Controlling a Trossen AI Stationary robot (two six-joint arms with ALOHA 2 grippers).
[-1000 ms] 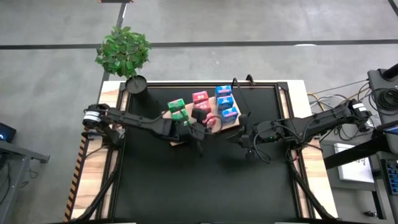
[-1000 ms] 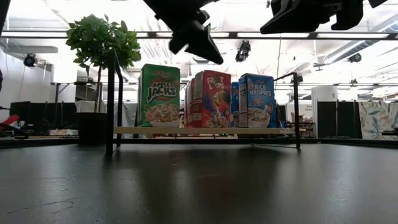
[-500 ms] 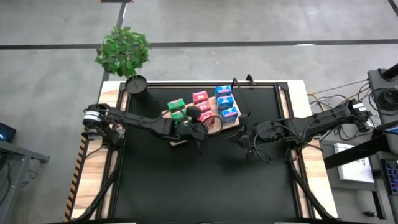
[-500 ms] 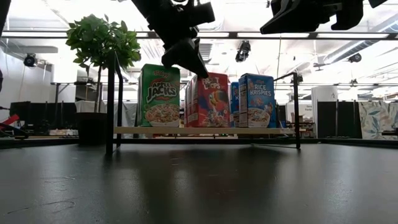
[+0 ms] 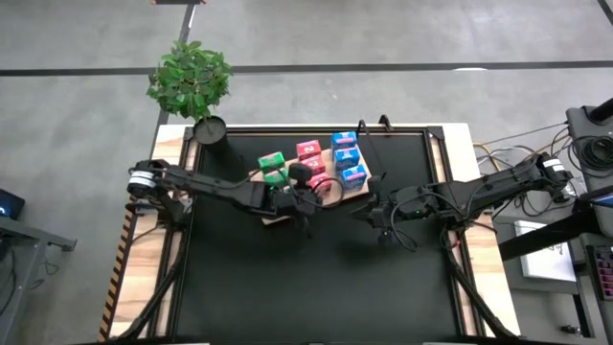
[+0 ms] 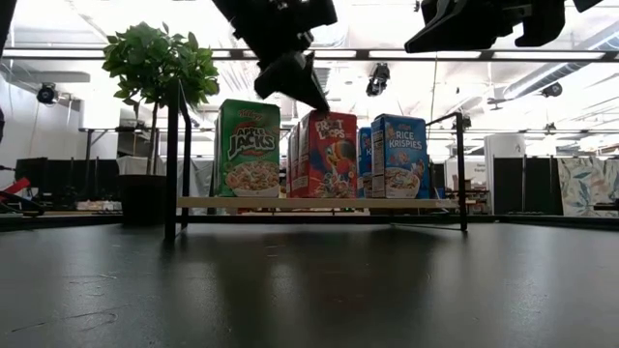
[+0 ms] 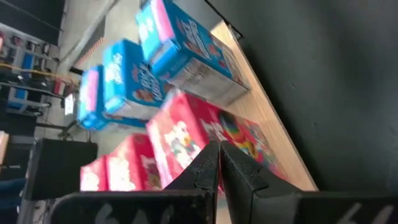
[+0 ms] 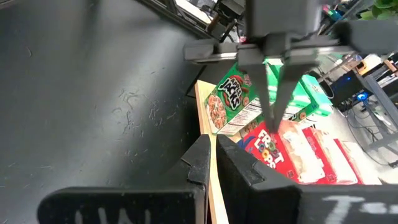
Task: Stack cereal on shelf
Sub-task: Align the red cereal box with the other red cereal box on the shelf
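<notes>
**High view: boxes lining up on the wooden board, both hands shut and empty**

High view is showing the whole layout from above. The desk (image 5: 316,268) is carrying a matte black mat framed by pale wood edges, and the shelf (image 5: 278,217), a flat light-wood board with visible grain, is lying toward the far middle of that mat. The cereal (image 5: 308,150) is sitting on the board as small rectangular printed cartons: green ones on the left, pink-red in the middle, blue on the right. A leafy potted plant (image 5: 190,79) is standing at the far left corner.

The left hand (image 5: 308,195) is hanging over the near edge of the board, just above the pink-red boxes, with its fingers pressed together and nothing between them. The right hand (image 5: 375,218) is waiting over bare mat, right beside the board's right end, likewise closed and holding nothing.

Low view is adding what the overhead cannot: the boxes are standing upright in a row, glossy fronts facing the camera, and the mat is showing fine scuffs. The left wrist view is giving the board's grain up close, with the dark pointed fingers (image 7: 239,177) meeting over a red carton.
</notes>
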